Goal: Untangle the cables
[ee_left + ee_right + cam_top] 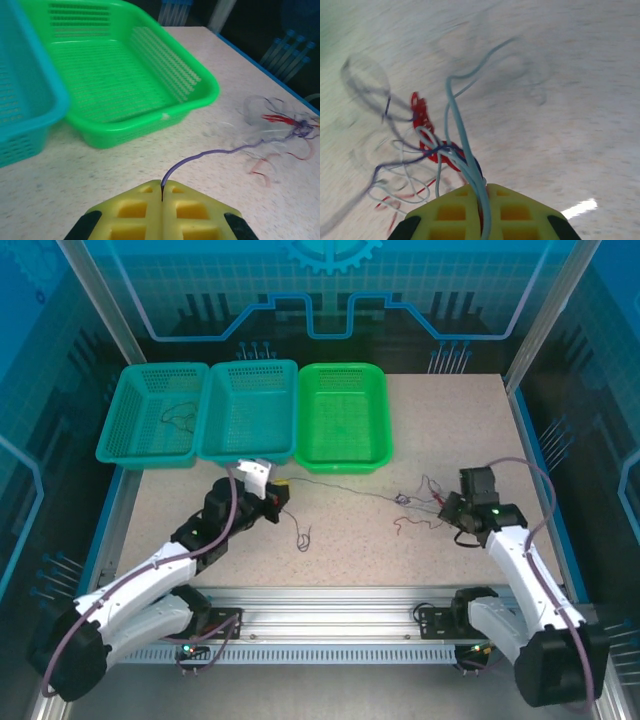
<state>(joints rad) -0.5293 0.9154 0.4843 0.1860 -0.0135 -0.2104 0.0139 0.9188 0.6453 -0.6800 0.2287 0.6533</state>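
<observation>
While both claws are pinched shut, the bunch of cables [405,502] sits on the table [350,560] between them, at about 3 o'clock from the left claw [280,495] and just beside the right claw [443,506]. The left claw squeezes one purple wire [210,152] that runs out to the bunch. The right claw holds some pale and red strands of the bunch (they look blurry up close). A loose wire [303,537] lies at 5 o'clock from the left claw. The green basket [345,368] sits between 1 and 2 o'clock from the left claw.
</observation>
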